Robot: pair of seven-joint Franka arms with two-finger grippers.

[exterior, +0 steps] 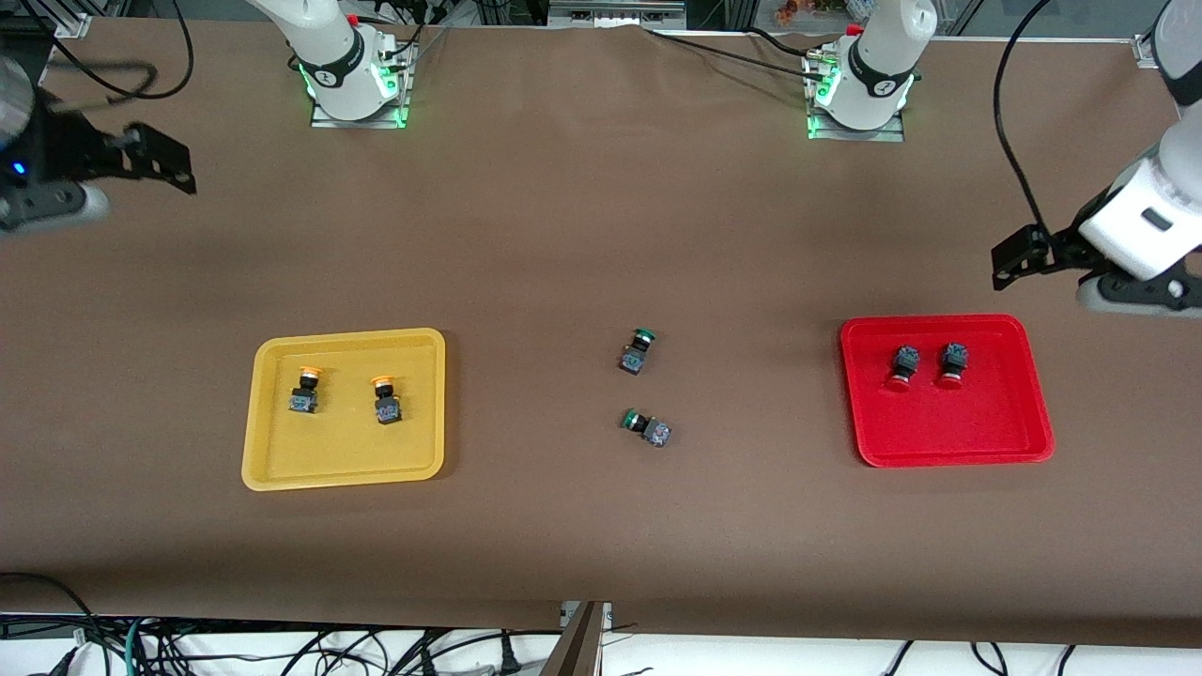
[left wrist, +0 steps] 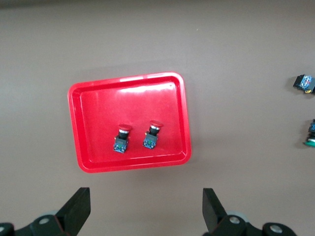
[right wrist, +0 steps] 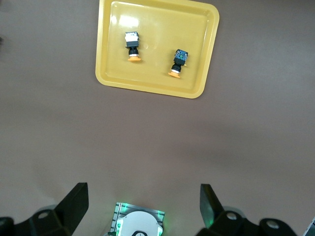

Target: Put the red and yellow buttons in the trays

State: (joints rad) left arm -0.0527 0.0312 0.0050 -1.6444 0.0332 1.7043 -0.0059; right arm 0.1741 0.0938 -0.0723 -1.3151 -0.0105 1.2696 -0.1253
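The yellow tray (exterior: 282, 469) (right wrist: 197, 29) lies toward the right arm's end and holds two yellow buttons (exterior: 305, 388) (exterior: 385, 399) (right wrist: 132, 45) (right wrist: 178, 62). The red tray (exterior: 986, 441) (left wrist: 167, 93) lies toward the left arm's end and holds two red buttons (exterior: 903, 366) (exterior: 952, 364) (left wrist: 122, 137) (left wrist: 152, 133), caps toward the front camera. My left gripper (exterior: 1132, 293) (left wrist: 146, 211) hangs open and empty, high over bare table beside the red tray. My right gripper (exterior: 47, 208) (right wrist: 143, 209) hangs open and empty, high at its own end.
Two green-capped buttons (exterior: 637, 350) (exterior: 646, 426) lie on the brown table between the trays, one nearer the front camera; they also show in the left wrist view as green-capped buttons (left wrist: 305, 82) (left wrist: 311, 135). The right arm's base (right wrist: 140, 223) shows under the right gripper.
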